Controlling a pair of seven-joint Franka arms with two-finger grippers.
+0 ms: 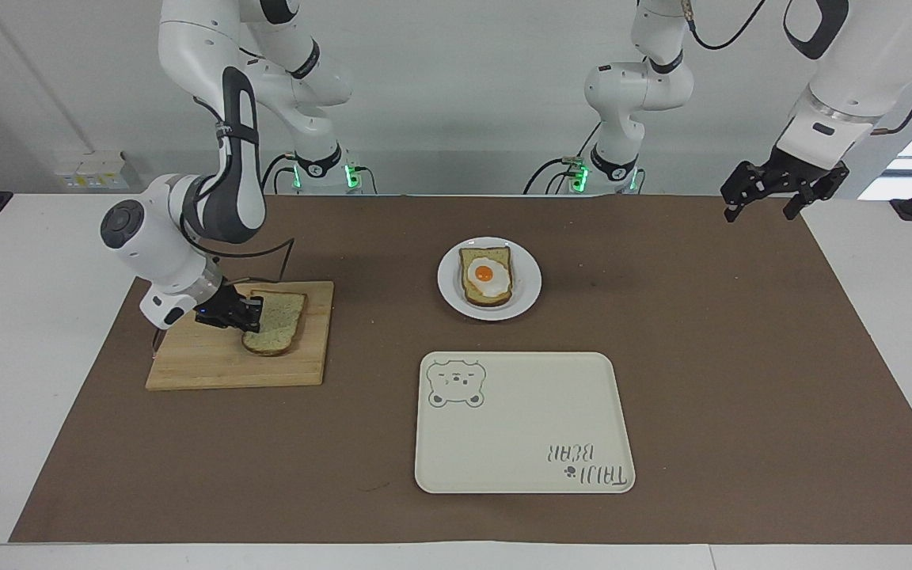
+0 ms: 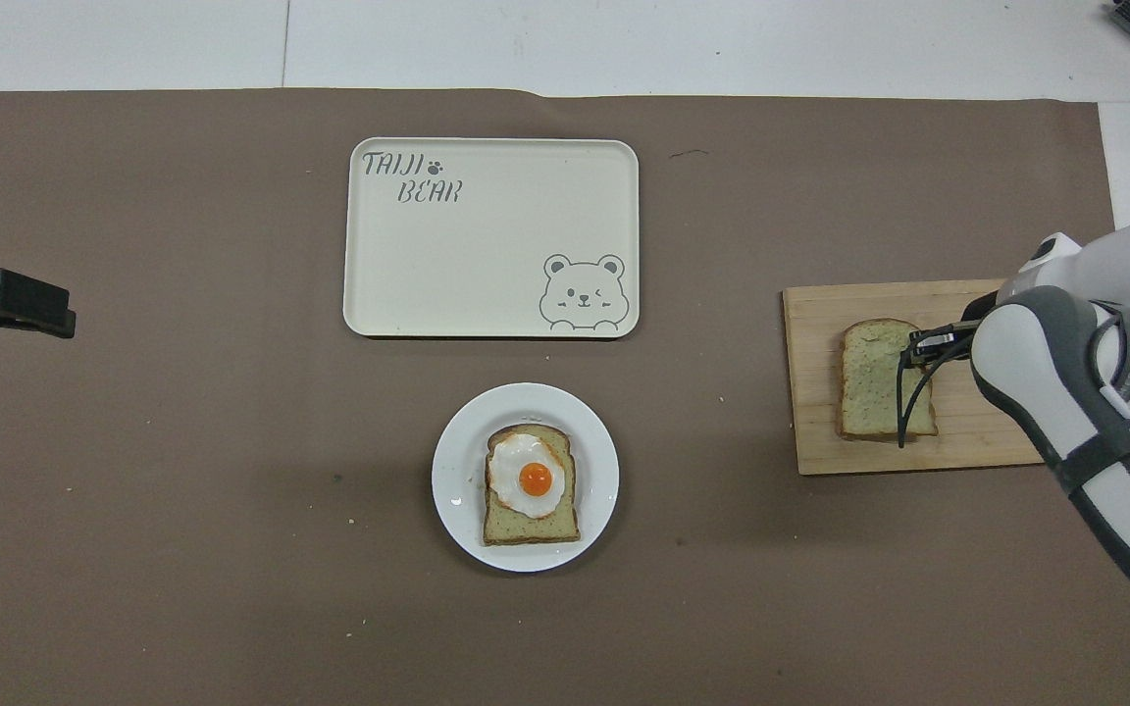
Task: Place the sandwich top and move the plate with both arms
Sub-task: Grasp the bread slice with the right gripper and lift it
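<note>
You're looking at a white table (image 1: 20,332) covered by a brown mat (image 1: 741,356), against a plain pale wall.

Your right gripper (image 1: 244,313) sits low over the wooden cutting board (image 1: 210,366), at mid-height in the left third of the facing view, at the right arm's end of the table. It is clenched on the sandwich top (image 1: 280,321), pinching the edge of the slice that faces that arm's wrist. The slice lies along the board with its rounded end pointing away from the robots. You cannot tell whether the slice is clear of the wood or touching it.

Out from there, toward the centre of the frame, the plate (image 1: 446,279) stands on the mat, well apart from the board. It carries the other bread slice with a fried egg (image 1: 488,277) on top. Lower in the facing view, farther from the robots than the plate and just beside it, lies the cream tray (image 1: 519,427) with the bear drawing, nothing on it.

Your left gripper (image 1: 758,207) waits in the upper corner of the facing view at the left arm's end, raised over the mat's edge, fingers spread and holding nothing. In the overhead view only its black tip (image 2: 6,299) shows at the frame's edge.
</note>
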